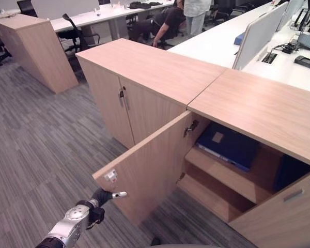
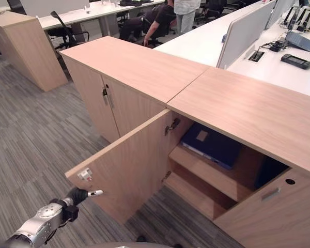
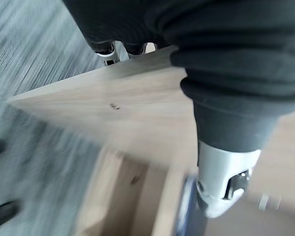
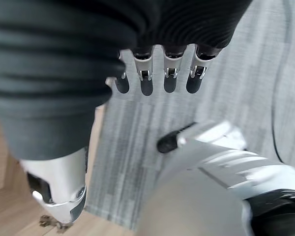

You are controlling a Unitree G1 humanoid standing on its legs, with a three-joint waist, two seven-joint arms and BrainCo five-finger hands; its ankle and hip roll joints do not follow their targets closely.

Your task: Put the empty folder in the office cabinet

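A dark blue folder lies flat on the upper shelf inside the open wooden office cabinet. The cabinet's left door swings out toward me. My left hand is low at the inner face of that door, near its free edge, with a straight finger touching the wood and nothing held. The left wrist view shows the door panel past the hand, and a strip of the blue folder. My right hand hangs over the grey carpet, fingers relaxed and empty.
A second cabinet with shut doors adjoins on the left. The right door stands shut near me. Another wooden cabinet stands far left. White desks run behind, and a person sits at the back.
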